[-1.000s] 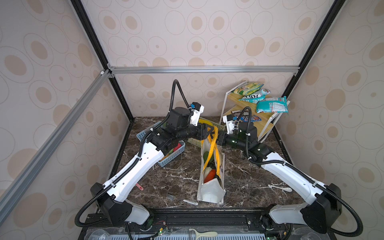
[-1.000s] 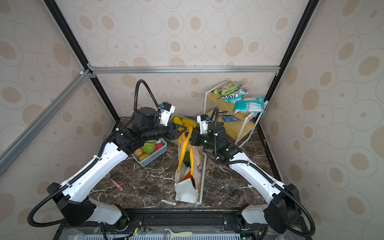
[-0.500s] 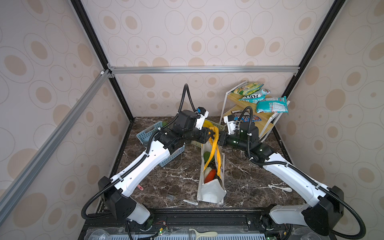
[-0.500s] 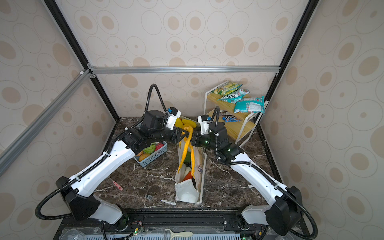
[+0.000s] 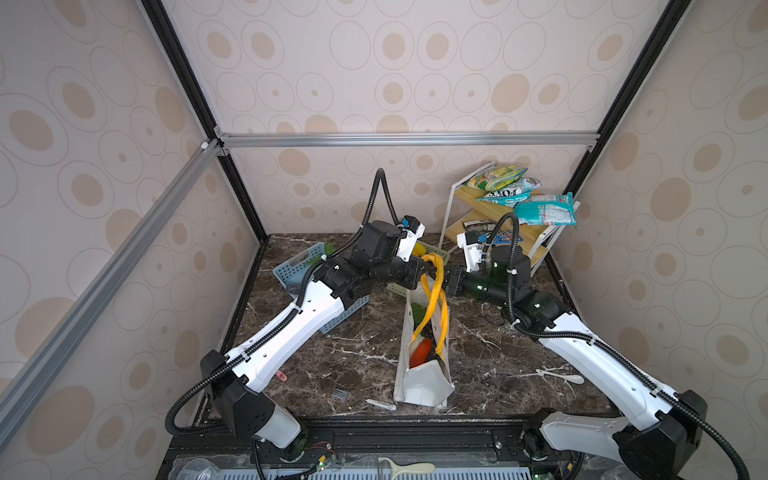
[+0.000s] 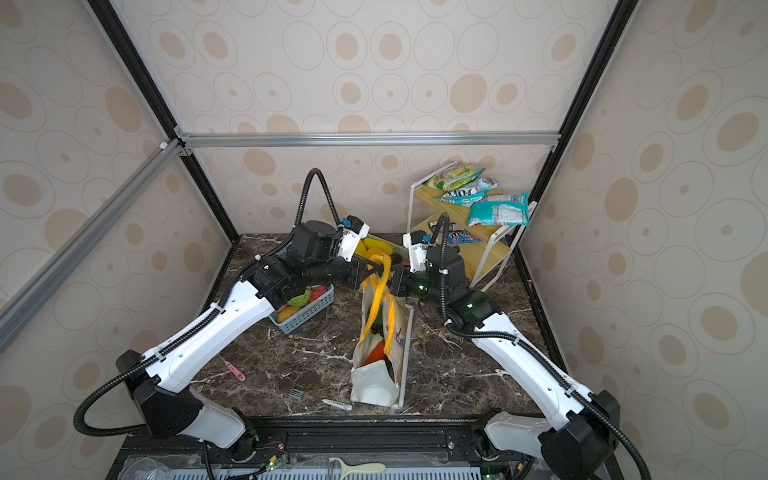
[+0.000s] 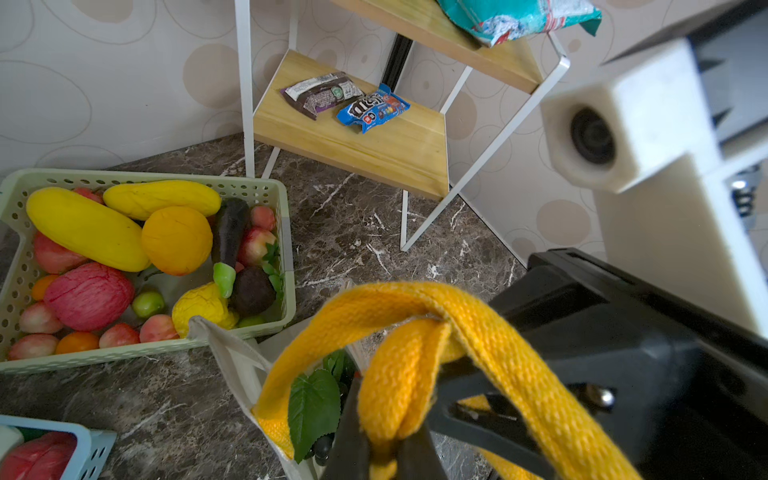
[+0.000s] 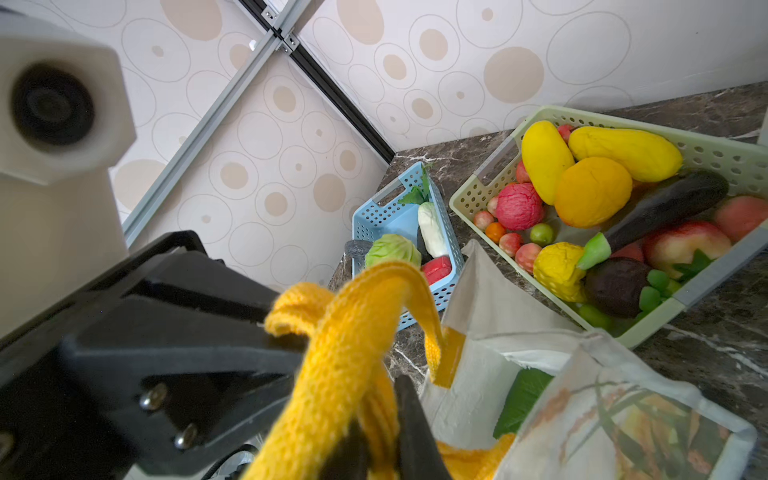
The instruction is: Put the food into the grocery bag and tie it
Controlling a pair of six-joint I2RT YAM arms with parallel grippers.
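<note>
the two yellow-orange handles [image 5: 433,291] of the grocery bag [image 5: 419,384] are lifted up and crossed one over the other; this crossing lies exactly between the two grippers, which face each other over the far end of the bag mouth; the left gripper [image 7: 384,449] is closed on one strap, just below the crossing; the right gripper [image 8: 378,440] has a strap between its jaws and seems to pinch it too, though its tips are partly hidden by the cloth; both are equally near, so neither arm has an advantage.

the bag stands on the marble table [image 5: 498,374] with its long axis running from the grippers toward the near edge; the straps go down from the crossing into its open mouth; it is white canvas, soft and a little collapsed; inside i can see a red-orange pepper [image 5: 417,353] and a green leaf [image 7: 313,399].

in my judgement the food is already inside and the tying is in hand; the next move should draw the straps apart, left and right, so the crossing tightens; the risk is that a strap slips out.
</note>
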